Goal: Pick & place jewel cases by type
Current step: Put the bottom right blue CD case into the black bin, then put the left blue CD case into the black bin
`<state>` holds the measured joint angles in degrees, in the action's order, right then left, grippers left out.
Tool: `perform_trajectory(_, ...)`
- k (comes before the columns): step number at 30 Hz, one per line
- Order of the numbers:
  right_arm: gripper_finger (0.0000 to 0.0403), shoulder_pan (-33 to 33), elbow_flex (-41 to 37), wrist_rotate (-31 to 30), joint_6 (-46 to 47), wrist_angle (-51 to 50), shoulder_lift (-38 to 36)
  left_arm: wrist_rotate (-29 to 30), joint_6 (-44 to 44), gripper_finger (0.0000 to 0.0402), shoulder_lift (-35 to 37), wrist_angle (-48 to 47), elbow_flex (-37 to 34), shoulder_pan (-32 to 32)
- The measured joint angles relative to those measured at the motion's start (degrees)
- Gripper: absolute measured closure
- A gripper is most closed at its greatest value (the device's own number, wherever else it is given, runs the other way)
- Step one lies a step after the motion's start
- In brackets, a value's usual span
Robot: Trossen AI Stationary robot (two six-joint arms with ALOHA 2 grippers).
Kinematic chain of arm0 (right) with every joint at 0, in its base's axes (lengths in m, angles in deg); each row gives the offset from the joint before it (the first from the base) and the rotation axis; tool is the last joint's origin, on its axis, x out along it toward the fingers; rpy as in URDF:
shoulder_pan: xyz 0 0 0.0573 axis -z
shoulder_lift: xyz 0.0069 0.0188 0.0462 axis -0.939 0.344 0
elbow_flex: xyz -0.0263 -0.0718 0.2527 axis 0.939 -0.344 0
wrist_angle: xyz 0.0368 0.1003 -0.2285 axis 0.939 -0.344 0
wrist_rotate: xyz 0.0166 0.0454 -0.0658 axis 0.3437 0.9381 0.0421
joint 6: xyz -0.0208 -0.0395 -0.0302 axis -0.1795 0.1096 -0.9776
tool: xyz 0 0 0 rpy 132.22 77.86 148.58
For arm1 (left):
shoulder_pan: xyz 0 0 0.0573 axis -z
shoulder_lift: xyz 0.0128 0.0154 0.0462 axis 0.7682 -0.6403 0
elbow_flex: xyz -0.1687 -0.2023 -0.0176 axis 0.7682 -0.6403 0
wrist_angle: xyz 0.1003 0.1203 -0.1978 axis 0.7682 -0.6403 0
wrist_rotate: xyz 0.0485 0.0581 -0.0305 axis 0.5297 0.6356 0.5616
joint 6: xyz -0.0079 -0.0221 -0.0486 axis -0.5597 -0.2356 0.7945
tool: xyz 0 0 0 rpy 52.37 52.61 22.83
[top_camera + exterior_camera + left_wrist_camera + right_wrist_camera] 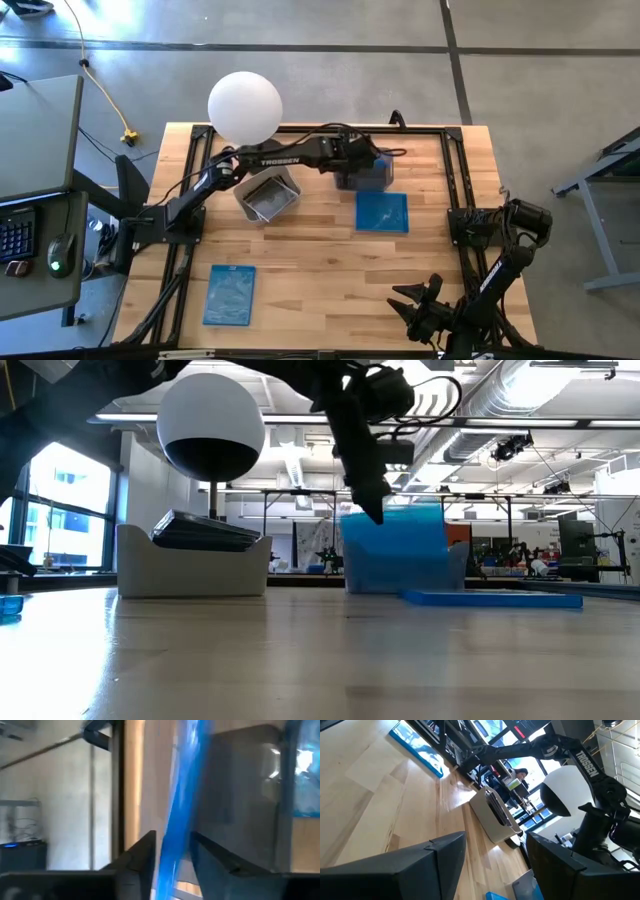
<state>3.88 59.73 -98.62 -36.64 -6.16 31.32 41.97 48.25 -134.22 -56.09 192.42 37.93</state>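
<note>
Blue jewel case (172, 840) stands edgewise between the left gripper (372, 160) fingers, jaws slightly parted around it, contact unclear, over the far tub (362, 178) at twelve o'clock. Right gripper (415, 300) waits open at five o'clock, partly cut off.

A pale wooden surface (320, 270) carries two grey tubs (268, 194) (364, 176) toward its far edge, one blue jewel case (382, 212) near the middle, another (230, 294) near the front-left corner.
</note>
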Motion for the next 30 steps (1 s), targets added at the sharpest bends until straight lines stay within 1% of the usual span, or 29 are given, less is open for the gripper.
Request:
perform_trajectory(2,0.0199,0.0,0.0,0.0,0.0,0.0,0.0,-1.6,0.2,0.0266,0.0,-1.3,0.0,0.0)
perform_trajectory(4,0.0199,0.0,0.0,0.0,0.0,0.0,0.0,-1.2,0.2,0.0248,0.0,-2.0,0.0,0.2)
perform_trajectory(8,0.0199,0.0,0.0,0.0,0.0,0.0,0.0,3.3,0.8,0.0228,0.0,-2.2,0.5,1.0)
perform_trajectory(11,0.0199,0.0,0.0,-0.1,0.0,0.0,0.0,4.7,1.8,0.0225,0.0,-2.1,2.4,2.0)
perform_trajectory(13,0.0199,0.0,0.0,-0.1,0.7,0.0,0.0,4.6,2.9,0.0225,0.0,-4.5,4.6,3.2)
perform_trajectory(18,0.0199,0.0,0.0,0.3,3.6,-0.2,0.0,-0.3,10.9,0.0224,0.0,-14.3,11.9,7.3)
perform_trajectory(20,0.0199,0.0,0.0,0.5,4.9,-0.3,0.0,-1.0,13.0,0.0224,1.7,-14.8,10.7,8.9)
perform_trajectory(21,0.0199,0.0,0.0,0.7,5.4,-0.4,0.0,-1.1,13.3,0.0224,2.4,-16.6,10.5,9.6)
perform_trajectory(25,0.0199,1.4,0.0,1.7,5.5,-1.6,0.0,0.2,13.5,0.0224,4.5,-20.4,11.8,12.8)
perform_trajectory(27,0.0199,3.2,0.1,2.7,6.9,-3.1,0.0,1.8,13.7,0.0224,5.4,-19.7,11.8,14.4)
perform_trajectory(28,0.0199,4.7,0.1,3.6,7.8,-3.8,0.0,2.8,14.1,0.0224,5.7,-20.5,11.8,15.1)
perform_trajectory(30,0.0199,8.0,0.1,8.8,12.9,-6.0,0.0,4.9,14.9,0.0224,6.2,-20.1,11.8,16.5)
